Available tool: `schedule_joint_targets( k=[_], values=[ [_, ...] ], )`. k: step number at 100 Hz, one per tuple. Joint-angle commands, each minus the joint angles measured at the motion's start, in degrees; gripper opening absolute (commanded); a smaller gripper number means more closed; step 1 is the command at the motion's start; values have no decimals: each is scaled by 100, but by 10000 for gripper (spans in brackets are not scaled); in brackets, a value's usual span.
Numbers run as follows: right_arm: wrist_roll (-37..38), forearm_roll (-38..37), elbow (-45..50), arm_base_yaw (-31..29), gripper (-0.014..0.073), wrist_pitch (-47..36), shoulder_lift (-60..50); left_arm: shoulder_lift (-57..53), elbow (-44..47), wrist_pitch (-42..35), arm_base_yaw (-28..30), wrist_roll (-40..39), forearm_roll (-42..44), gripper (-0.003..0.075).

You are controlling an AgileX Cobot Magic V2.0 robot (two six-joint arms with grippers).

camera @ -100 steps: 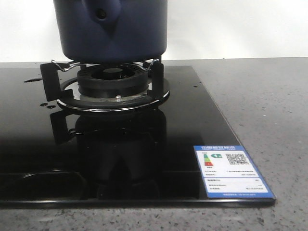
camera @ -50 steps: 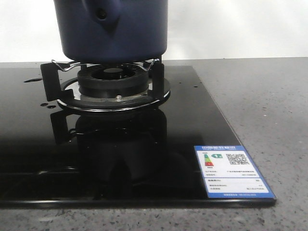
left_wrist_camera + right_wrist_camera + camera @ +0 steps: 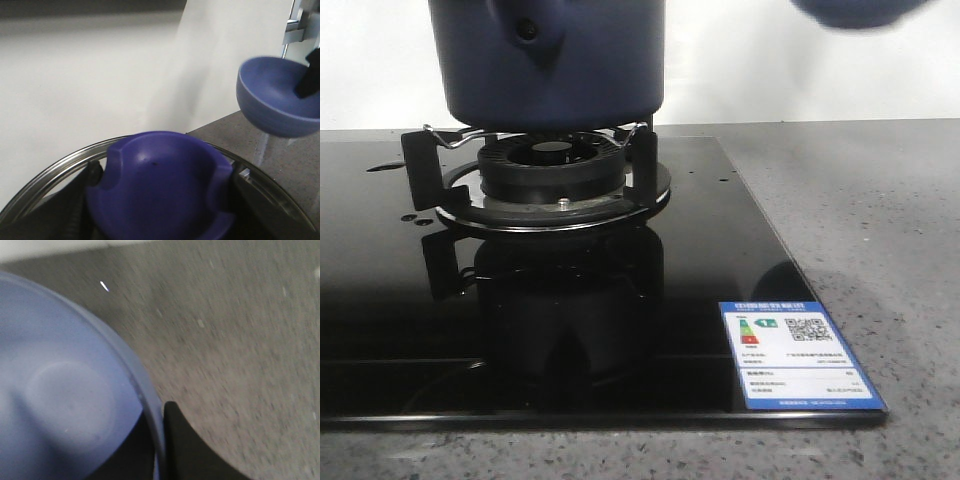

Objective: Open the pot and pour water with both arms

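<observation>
My right gripper [image 3: 160, 460], pinching the bowl [image 3: 860, 10] rim, has just entered frame beside the pot [image 3: 548, 60]; pouring approaches. Left gripper state: cannot tell.

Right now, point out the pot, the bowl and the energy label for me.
pot [image 3: 570, 70], front view, front wall beside its handle socket.
bowl [image 3: 272, 102], left wrist view, inner wall.
energy label [image 3: 798, 352], front view, middle of sticker.

The only print I can see is a blue-bordered label [image 3: 800, 353] stuck on the near right corner of the black glass hob [image 3: 720, 250]. It carries a blue heading strip, a coloured efficiency chart with an arrow, a QR code and rows of small text. None of the characters or numbers are legible to me from the front view.
</observation>
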Motion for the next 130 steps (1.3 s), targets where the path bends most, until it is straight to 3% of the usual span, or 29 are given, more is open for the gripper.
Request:
schedule_joint_targets(
  k=[1, 35, 63, 73, 92, 102, 119, 124, 130],
  values=[
    [-84, -24, 552, -195, -42, 229, -445, 45, -450, 290, -136, 2, -310, 190],
    [-93, -63, 3039, -357, -42, -780, -888, 920, -1180, 815, -339, 2, -310, 190],
    [-93, -71, 3306, -357, -20, -1155, -1146, 1275, -1218, 920, -339, 182, -297, 190],
    [-80, -101, 3306, -357, 85, -1312, -1416, 1300, -1218, 1010, -339, 218, -263, 190],
    [-70, -111, 3286, -357, 450, -1537, -1993, 1300, -1218, 1010, -339, 260, -232, 190],
    [-70, -111, 3286, -357, 555, -1766, -2416, 1300, -1218, 1032, -339, 260, -232, 190],
    [-70, 168, 3286, -357, 514, -2209, -3273, 1309, -1218, 1093, -339, 298, -181, 190],
    [-98, 305, 3286, -357, 454, -2297, -3541, 1309, -1218, 1093, -339, 298, -137, 190],
    [-139, 394, 3286, -357, 323, -2418, -3871, 1309, -1218, 1157, -339, 298, -99, 190]
  ],
)
